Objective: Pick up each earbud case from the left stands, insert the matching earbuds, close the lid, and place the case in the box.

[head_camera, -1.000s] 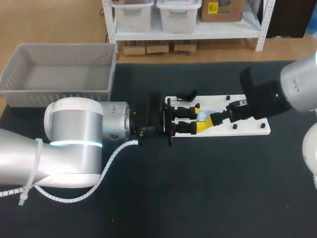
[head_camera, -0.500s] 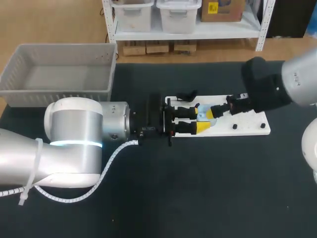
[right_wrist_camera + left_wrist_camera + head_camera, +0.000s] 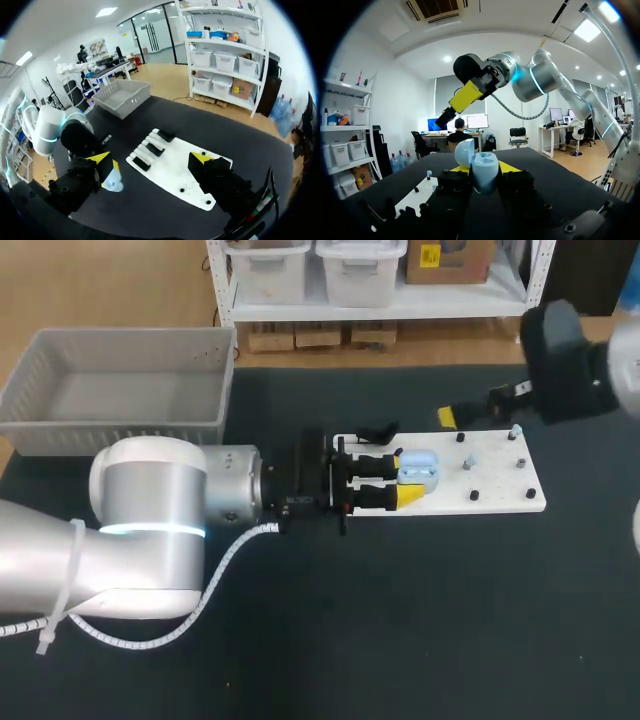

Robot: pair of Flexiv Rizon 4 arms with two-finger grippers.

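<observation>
Earbud case (image 3: 420, 468), lid raised, sits clamped between left fingers (image 3: 407, 497).

- Our silver-white left arm (image 3: 150, 530) comes in over the desk's left edge and lies low and level, its black wrist (image 3: 310, 483) pointing toward the right edge.
- Our left gripper (image 3: 402, 478) presses both yellow-tipped fingers on a pale blue earbud case (image 3: 421, 468).
- Our silver-and-black right arm (image 3: 570, 380) hangs raised near the desk's far right corner.
- Our right gripper (image 3: 150, 159) has its fingers spread wide apart.
</observation>
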